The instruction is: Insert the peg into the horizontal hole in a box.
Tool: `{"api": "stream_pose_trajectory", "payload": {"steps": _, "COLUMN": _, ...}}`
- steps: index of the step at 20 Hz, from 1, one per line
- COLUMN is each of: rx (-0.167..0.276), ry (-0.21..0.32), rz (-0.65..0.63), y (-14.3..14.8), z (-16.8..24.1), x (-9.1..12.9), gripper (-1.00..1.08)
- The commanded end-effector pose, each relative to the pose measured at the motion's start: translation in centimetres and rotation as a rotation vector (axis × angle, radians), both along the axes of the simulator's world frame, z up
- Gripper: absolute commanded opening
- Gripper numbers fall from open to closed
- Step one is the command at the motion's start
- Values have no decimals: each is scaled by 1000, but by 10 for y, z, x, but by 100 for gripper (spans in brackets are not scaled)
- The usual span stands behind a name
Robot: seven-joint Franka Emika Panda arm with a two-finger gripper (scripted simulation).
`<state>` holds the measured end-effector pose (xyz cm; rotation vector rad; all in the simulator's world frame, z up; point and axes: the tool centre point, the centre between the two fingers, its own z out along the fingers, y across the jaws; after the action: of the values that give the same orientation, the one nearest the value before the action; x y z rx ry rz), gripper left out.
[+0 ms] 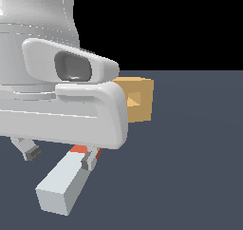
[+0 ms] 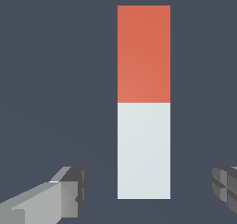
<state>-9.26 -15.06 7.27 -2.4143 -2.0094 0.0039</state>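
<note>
The peg (image 1: 61, 184) lies flat on the dark floor, its pale end toward the exterior camera and its red end (image 1: 79, 149) mostly hidden under the hand. In the wrist view the peg (image 2: 143, 102) shows a red half and a white half. My gripper (image 1: 61, 156) is open over it, fingers spread wide. The white half sits between the fingers (image 2: 69, 190) in the wrist view, with clear gaps on both sides. The tan box (image 1: 140, 100) stands behind the hand, partly covered by it, and its hole (image 1: 134, 100) shows on the near face.
The arm's large white hand (image 1: 66, 110) fills the exterior view's left and blocks much of the scene. Dark floor (image 1: 190, 167) stretches across the exterior view's right.
</note>
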Motion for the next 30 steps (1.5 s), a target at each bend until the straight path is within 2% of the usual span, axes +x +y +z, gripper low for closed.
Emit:
{"api": "stream_pose_trajectory", "payload": {"steps": 1, "rx": 0, "ry": -1, "rz": 1, "y": 1, "z": 0, "x": 0, "gripper": 100}}
{"api": "stream_pose_trajectory", "payload": {"steps": 19, "rx": 1, "ry": -2, "rz": 1, "y": -1, "z": -51, "x": 0, "gripper": 100}}
{"api": "stream_pose_trajectory", "payload": {"steps": 20, "rx": 1, "ry": -2, "rz": 1, "y": -1, "z": -51, "x": 0, "gripper": -100}}
{"api": "stream_pose_trajectory", "payload": {"steps": 30, "rx": 1, "ry": -3, "rz": 1, "y": -1, "z": -51, "x": 0, "gripper": -100}}
